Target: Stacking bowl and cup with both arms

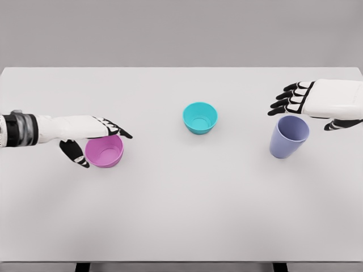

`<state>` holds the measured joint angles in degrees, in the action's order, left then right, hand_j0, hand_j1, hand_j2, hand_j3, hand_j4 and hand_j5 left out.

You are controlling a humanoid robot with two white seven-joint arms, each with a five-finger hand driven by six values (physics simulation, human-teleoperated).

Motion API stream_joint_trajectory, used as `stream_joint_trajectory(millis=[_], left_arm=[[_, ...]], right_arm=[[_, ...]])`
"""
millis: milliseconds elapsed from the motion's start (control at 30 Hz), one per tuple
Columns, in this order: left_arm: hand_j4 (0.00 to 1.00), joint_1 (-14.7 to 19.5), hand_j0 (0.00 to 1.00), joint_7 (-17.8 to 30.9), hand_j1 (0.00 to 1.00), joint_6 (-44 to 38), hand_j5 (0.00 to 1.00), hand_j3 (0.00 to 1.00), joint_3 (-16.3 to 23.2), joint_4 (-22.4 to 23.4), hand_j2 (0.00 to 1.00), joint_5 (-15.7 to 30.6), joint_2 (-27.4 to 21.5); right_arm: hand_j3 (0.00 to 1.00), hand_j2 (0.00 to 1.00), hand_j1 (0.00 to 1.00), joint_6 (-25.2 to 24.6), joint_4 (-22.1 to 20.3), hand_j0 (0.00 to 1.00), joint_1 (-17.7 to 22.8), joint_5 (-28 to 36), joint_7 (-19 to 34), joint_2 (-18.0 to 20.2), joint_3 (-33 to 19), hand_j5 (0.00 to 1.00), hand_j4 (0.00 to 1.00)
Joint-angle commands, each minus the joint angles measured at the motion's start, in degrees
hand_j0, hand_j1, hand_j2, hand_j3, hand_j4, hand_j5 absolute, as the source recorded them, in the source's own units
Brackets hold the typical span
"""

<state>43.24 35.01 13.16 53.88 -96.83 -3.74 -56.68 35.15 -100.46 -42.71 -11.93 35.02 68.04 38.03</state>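
Bowls and a cup sit upright and well apart on a white table [181,215]: a pink bowl [104,152] at left, a teal bowl [200,118] near the middle, a lavender cup [288,137] at right. The left hand [93,131] reaches over the pink bowl's rim, fingers extended, thumb beside the bowl, gripping nothing. The right hand [317,102] hovers just above the cup, fingers spread and empty.
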Motion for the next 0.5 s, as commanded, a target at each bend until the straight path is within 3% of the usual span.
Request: stream_joint_trajectory(millis=[0,467], left_arm=[[0.99,0.0,0.99,0.0,0.99,-0.1,0.99,0.99,0.5,0.5,0.99,-0.4,0.5],[0.99,0.0,0.99,0.0,0.99,0.0,0.99,0.99,1.4,1.9,0.99,-1.0,1.5]], right_arm=[[1.0,1.0,1.0,-0.2,0.0,1.0,0.0,0.2,0.0,0.1,0.0,1.0,1.0],[1.0,1.0,1.0,-0.2,0.0,1.0,0.1,0.2,0.0,0.2,0.0,1.0,1.0]])
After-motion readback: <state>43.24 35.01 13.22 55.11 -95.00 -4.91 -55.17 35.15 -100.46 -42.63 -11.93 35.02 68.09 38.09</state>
